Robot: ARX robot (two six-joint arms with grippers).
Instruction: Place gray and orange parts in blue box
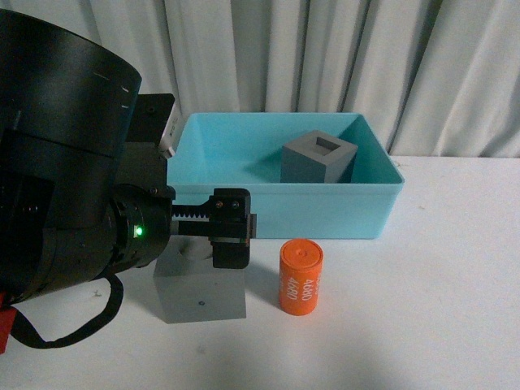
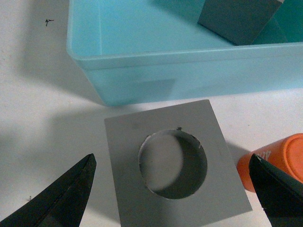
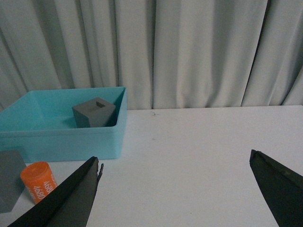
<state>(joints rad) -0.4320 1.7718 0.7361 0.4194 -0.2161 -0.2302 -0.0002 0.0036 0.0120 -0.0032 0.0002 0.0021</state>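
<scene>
The gray cube with the round recess point(image 1: 199, 296) stands on the white table in front of the blue box point(image 1: 276, 210). My left gripper point(image 1: 230, 230) hovers open just above it; in the left wrist view point(image 2: 173, 189) its fingers straddle the cube point(image 2: 173, 163) without touching. The orange cylinder point(image 1: 301, 276) printed "4680" stands upright next to the cube, also showing in the left wrist view point(image 2: 274, 156). The gray cube with the rectangular recess point(image 1: 319, 158) sits inside the box. My right gripper point(image 3: 175, 189) is open and empty over bare table, away from the parts.
A white curtain point(image 1: 325, 57) hangs behind the table. The box's front wall point(image 2: 189, 75) is close beyond the round-recess cube. Bare white table point(image 1: 439, 284) lies right of the cylinder.
</scene>
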